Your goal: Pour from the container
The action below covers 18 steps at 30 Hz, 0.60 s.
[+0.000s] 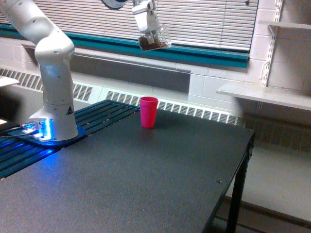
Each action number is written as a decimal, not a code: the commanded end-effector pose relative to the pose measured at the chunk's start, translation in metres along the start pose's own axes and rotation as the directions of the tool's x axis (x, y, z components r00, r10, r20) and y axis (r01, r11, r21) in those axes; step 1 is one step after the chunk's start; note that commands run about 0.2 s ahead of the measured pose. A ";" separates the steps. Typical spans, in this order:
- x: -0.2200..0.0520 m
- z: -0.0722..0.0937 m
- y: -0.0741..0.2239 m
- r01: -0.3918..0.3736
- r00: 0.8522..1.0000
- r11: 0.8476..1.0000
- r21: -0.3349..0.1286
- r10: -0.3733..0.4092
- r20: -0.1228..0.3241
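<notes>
High near the top of the exterior view, my gripper (149, 34) is shut on the container (154, 40), a small clear cup with brown granular stuff in its lower part. The container is tilted, its mouth toward the exterior view's right. It hangs well above the table, almost straight over the pink cup (148, 112). That cup stands upright and open-topped near the far edge of the dark table (160, 184). Nothing is seen falling from the container.
The white arm's base (54, 128) stands on a blue-lit plate at the exterior view's left, beside dark slats (104, 112). The table's right edge (238, 170) drops off to the floor. Window blinds and a teal sill run behind; white shelves (265, 94) are at the right.
</notes>
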<state>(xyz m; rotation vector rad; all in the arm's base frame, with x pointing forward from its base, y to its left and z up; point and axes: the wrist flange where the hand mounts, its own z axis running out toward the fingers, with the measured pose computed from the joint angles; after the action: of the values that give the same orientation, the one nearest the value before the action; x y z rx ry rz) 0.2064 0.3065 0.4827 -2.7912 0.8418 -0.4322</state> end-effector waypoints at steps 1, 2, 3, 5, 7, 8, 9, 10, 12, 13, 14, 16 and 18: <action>-0.001 0.013 0.001 -0.061 0.998 0.997 -0.040 0.061 0.007; -0.001 0.015 -0.001 -0.065 0.998 0.997 -0.044 0.066 0.008; -0.001 0.017 -0.002 -0.074 0.997 0.996 -0.046 0.075 0.007; 0.002 0.021 -0.006 -0.093 0.996 0.994 -0.050 0.094 0.006; 0.003 0.024 -0.009 -0.109 0.994 0.993 -0.049 0.110 0.008; 0.001 0.028 -0.011 -0.113 0.993 0.992 -0.053 0.114 0.011; 0.000 0.030 -0.012 -0.115 0.993 0.992 -0.058 0.116 0.015; -0.001 0.034 -0.014 -0.118 0.993 0.991 -0.064 0.119 0.019; -0.003 0.039 -0.018 -0.128 0.991 0.990 -0.065 0.130 0.029; -0.003 0.040 -0.019 -0.133 0.990 0.989 -0.064 0.135 0.031; -0.004 0.041 -0.021 -0.138 0.990 0.989 -0.062 0.140 0.035; -0.007 0.044 -0.025 -0.141 0.989 0.988 -0.063 0.144 0.043; -0.010 0.045 -0.029 -0.147 0.988 0.987 -0.062 0.150 0.047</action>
<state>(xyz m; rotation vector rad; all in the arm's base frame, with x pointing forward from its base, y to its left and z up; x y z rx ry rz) 0.2251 0.3293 0.4409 -2.8040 1.0080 -0.3219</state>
